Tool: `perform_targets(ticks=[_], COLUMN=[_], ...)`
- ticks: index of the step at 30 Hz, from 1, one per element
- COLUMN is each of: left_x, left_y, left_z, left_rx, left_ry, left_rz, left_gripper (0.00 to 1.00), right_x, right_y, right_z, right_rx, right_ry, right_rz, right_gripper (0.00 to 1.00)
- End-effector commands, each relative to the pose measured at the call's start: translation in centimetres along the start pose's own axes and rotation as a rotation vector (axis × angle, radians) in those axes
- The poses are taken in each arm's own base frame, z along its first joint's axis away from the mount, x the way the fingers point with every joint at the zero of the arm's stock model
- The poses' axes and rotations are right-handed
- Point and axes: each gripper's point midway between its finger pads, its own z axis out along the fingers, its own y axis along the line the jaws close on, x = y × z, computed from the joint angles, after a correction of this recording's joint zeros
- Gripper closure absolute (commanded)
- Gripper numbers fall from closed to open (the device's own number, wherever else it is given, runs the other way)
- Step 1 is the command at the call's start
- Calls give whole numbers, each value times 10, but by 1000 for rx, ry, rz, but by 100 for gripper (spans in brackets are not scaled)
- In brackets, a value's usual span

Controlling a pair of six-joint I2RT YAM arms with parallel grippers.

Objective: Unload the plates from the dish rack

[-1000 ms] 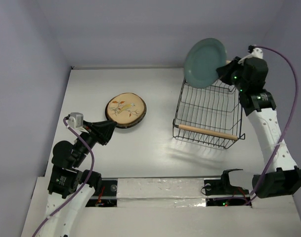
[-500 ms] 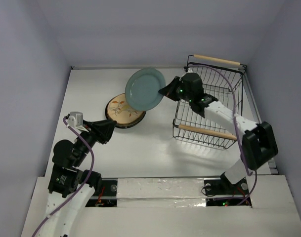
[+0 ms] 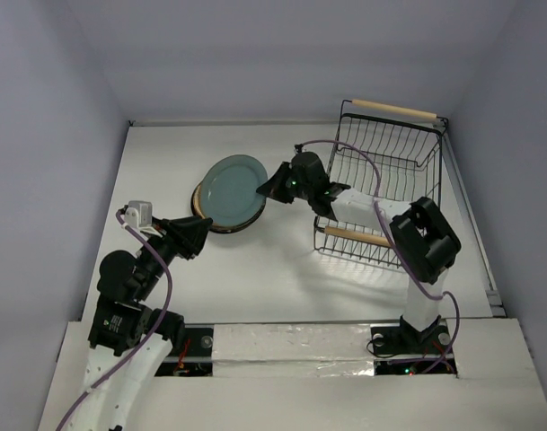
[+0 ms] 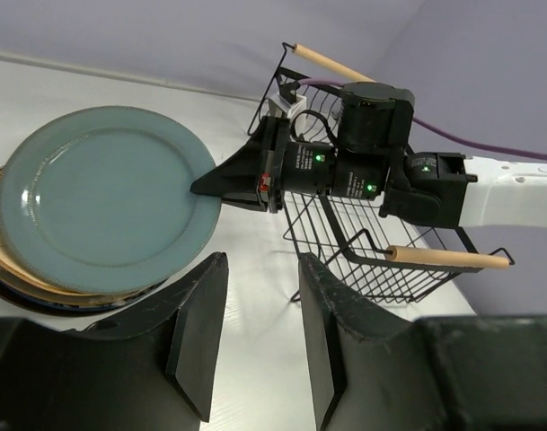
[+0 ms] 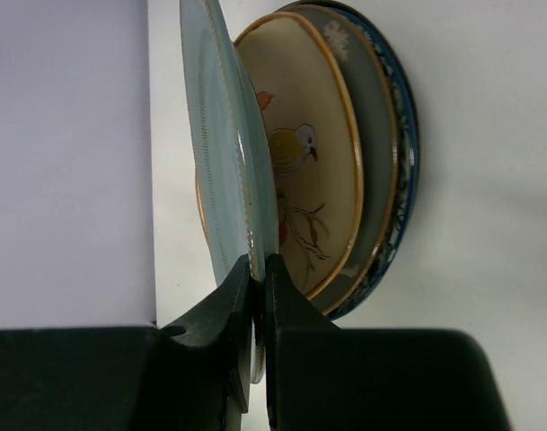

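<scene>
My right gripper (image 3: 269,187) is shut on the rim of the plain teal plate (image 3: 232,187) and holds it just over the stack of plates (image 3: 221,223) left of the rack. The left wrist view shows the teal plate (image 4: 98,208) over the stack (image 4: 22,287) and the right gripper (image 4: 206,187) at its right rim. In the right wrist view my right gripper (image 5: 259,269) clamps the teal rim (image 5: 221,171), with the tan leaf-and-bird plate (image 5: 304,171) below. The black wire dish rack (image 3: 381,184) looks empty. My left gripper (image 3: 201,235) is open, empty, near the stack.
The rack's wooden handles (image 3: 394,109) sit at its far and near ends. The rack also shows in the left wrist view (image 4: 381,242). White walls close in the table (image 3: 255,278) on three sides.
My right arm has carried the teal plate from above the rack's far corner leftward and down onto the stack. The left arm has hardly moved.
</scene>
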Motion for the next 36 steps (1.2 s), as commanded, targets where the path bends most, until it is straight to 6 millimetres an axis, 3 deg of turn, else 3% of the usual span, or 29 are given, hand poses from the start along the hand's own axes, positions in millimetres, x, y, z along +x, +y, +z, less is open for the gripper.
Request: perform_targets(ticks=[1, 7, 15, 18, 19, 25, 30, 32, 33, 34, 36], left_x=[-3, -2, -3, -3, -3, -3, -2, -2, -2, -2, -2], left_y=[-1, 0, -1, -1, 0, 1, 1, 1, 2, 2, 2], left_z=[4, 4, 4, 3, 3, 4, 4, 4, 5, 5, 6], left_rx=[4, 3, 5, 4, 2, -2, -6, -7, -8, -10, -10], left_ry=[-13, -12, -15, -15, -16, -15, -14, -13, -12, -11, -8], left_rz=[-5, -5, -4, -6, -4, -7, -7, -7, -8, -8, -9], left_gripper=[65, 65, 65, 65, 65, 63, 55, 52, 50, 49, 48], right_x=[-36, -13, 5, 3, 3, 0, -4, -7, -18, -16, -16], right_y=[101, 68, 46, 40, 37, 20, 32, 27, 29, 19, 9], right_z=[-14, 1, 0, -4, -9, -25, -51, -60, -70, -74, -81], right_rx=[-311, -215, -90, -41, -19, 98, 77, 97, 122, 156, 192], right_ry=[-119, -57, 8, -6, -3, 0, -33, -51, -104, -95, -95], right_rz=[-18, -42, -144, -209, -242, -359, -408, -432, -439, -459, -478], right_gripper=[94, 72, 52, 36, 25, 0, 4, 14, 19, 27, 31])
